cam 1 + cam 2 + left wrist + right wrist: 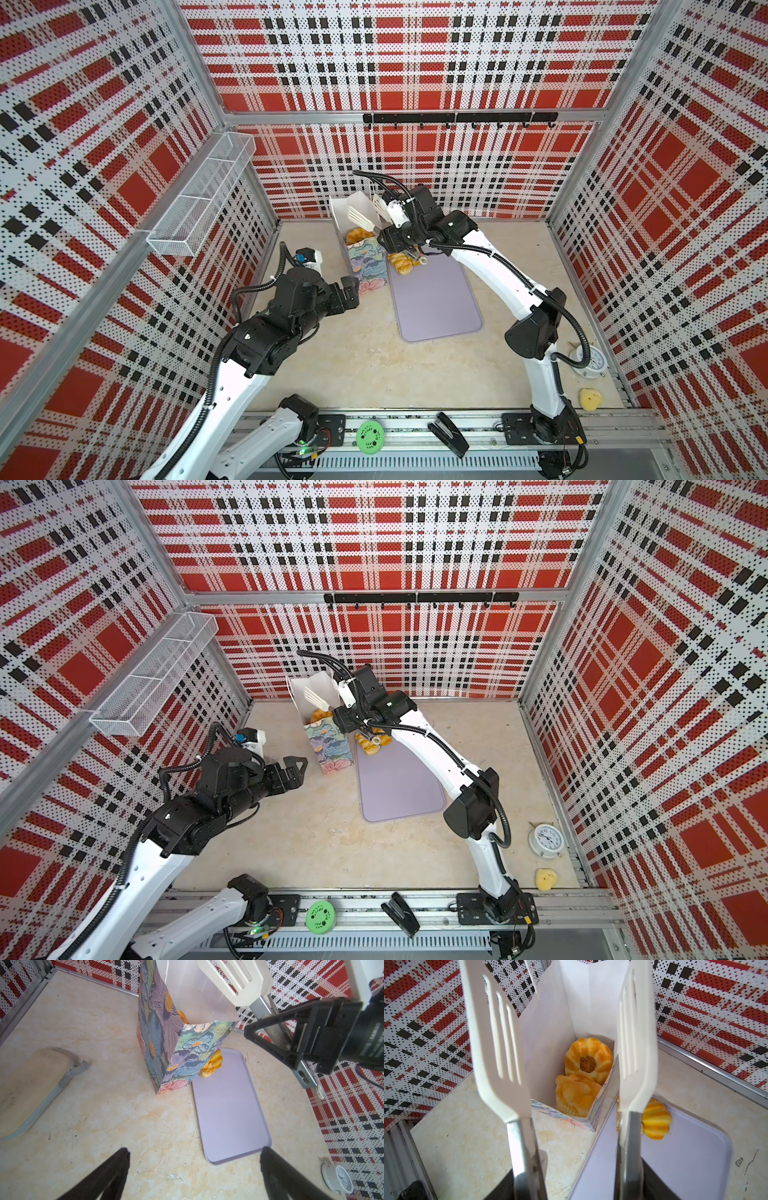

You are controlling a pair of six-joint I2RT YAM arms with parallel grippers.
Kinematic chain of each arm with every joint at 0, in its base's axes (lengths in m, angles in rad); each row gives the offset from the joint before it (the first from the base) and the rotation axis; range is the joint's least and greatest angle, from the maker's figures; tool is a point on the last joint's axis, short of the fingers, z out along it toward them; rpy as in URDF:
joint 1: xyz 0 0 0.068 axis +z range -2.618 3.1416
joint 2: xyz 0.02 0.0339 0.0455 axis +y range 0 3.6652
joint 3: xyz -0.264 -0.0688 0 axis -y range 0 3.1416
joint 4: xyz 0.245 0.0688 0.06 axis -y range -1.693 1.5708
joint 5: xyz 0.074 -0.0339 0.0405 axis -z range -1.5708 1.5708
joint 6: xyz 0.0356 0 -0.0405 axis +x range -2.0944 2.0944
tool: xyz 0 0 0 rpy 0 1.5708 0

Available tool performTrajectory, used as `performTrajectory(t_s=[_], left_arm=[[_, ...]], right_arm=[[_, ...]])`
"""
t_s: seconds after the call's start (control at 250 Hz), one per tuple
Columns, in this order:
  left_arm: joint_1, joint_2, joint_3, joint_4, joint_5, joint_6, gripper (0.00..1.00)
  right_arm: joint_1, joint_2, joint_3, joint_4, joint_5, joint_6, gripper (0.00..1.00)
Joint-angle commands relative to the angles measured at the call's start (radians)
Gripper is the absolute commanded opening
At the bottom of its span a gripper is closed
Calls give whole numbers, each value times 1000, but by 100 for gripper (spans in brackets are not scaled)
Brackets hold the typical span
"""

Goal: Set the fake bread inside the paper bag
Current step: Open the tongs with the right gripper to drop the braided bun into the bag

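Observation:
The floral paper bag point(365, 264) point(328, 746) point(166, 1043) stands open at the back of the table. Inside it lie a ring doughnut point(588, 1059) and another golden piece of fake bread point(575, 1095). More fake bread point(403, 264) point(212, 1064) point(656, 1124) sits on the far end of the lilac tray point(436, 307), right beside the bag. My right gripper point(395, 239) point(577, 1188) holds white slotted tongs point(500, 1043) point(239, 980), whose blades stand apart and empty over the bag's mouth. My left gripper point(351, 291) point(193, 1159) hovers open and empty, left of the bag.
A pale beige oblong thing point(27, 1088) lies on the table left of the bag. A white clock point(592, 361) and a small yellow lump point(590, 399) sit at the front right. A green disc point(370, 434) and a black stapler point(451, 434) rest on the front rail.

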State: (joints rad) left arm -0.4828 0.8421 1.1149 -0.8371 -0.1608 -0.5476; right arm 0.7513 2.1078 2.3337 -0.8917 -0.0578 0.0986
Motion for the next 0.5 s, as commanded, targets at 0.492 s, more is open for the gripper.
performTrajectory(t_s=[0.492], left_arm=[[-147,-38,-39,1,-170,-61,99]], right_arm=[[2,-313,-271,43,107,-76,66]])
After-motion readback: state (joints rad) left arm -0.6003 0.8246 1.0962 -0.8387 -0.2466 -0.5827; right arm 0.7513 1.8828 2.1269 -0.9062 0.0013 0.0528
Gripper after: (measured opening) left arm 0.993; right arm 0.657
